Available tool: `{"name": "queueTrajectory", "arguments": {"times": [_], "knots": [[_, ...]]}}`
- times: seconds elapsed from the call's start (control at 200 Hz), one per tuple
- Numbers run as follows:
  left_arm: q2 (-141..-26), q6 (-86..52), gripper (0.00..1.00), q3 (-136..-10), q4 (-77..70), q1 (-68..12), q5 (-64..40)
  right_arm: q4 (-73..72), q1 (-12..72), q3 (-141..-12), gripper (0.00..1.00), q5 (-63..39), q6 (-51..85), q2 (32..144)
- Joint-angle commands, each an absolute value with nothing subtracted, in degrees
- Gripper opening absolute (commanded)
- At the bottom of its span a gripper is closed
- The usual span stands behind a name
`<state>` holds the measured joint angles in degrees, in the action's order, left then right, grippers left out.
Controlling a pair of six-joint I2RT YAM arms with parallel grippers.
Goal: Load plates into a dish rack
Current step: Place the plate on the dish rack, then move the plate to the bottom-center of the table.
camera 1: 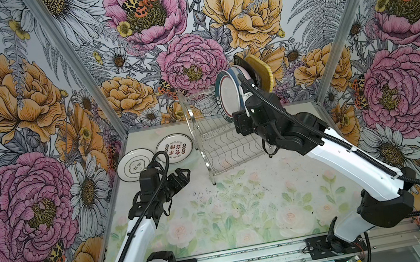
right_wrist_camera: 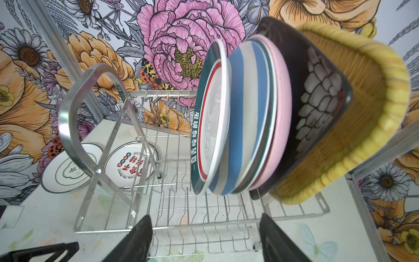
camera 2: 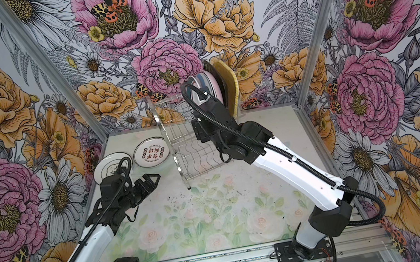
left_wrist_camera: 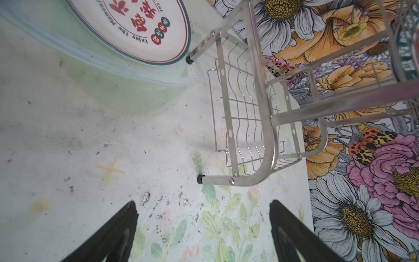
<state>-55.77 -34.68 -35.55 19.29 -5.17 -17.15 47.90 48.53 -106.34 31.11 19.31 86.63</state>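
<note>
The chrome dish rack [camera 1: 205, 135] [right_wrist_camera: 68, 118] stands at the back of the table. On its upper tier several plates stand on edge: teal-rimmed [right_wrist_camera: 212, 118], blue-striped [right_wrist_camera: 242, 113], pink [right_wrist_camera: 281, 113], black [right_wrist_camera: 317, 97] and yellow woven-look [right_wrist_camera: 362, 113]. Two white plates lie flat left of the rack, one plain-ringed [camera 1: 135, 164] and one with red characters [camera 1: 174, 147] [left_wrist_camera: 140, 27]. My right gripper [right_wrist_camera: 205, 219] is open and empty in front of the upper tier, apart from the plates. Above the table near the white plates, my left gripper [camera 1: 185, 176] [left_wrist_camera: 203, 204] is open with nothing in it.
The rack's lower wavy shelf [camera 1: 232, 151] holds nothing. Flowered walls [camera 1: 26, 110] close in the table [camera 1: 244, 203] on three sides. A metal rail [camera 1: 253, 260] carrying both arm bases runs along the front edge.
</note>
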Motion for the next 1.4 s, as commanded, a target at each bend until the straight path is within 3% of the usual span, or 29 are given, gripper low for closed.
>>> {"name": "queueTrajectory", "arguments": {"times": [0.0, 0.535, 0.791, 1.086, 1.396], "knots": [[-59.4, -30.9, 0.88, -39.8, 20.2, -3.8, -11.7, 46.6, 48.6, -98.8, 0.76, 27.0, 24.8, 81.3], [-84.6, -24.2, 0.75, -62.0, 21.5, 1.6, -4.9, 40.4, 44.2, -67.9, 0.79, 18.3, 35.1, 62.8], [-97.2, -21.2, 0.69, -71.5, 17.1, 3.3, -7.1, 38.1, 41.4, -60.3, 0.79, 14.6, 37.3, 58.8], [-116.7, -17.2, 0.63, -90.6, 18.4, 6.2, -12.9, 37.1, 38.6, -54.3, 0.79, 12.1, 39.0, 55.6], [-130.8, -15.3, 0.63, -107.5, 21.9, 7.1, -13.7, 37.1, 37.2, -52.8, 0.8, 11.3, 40.2, 55.6]]}}
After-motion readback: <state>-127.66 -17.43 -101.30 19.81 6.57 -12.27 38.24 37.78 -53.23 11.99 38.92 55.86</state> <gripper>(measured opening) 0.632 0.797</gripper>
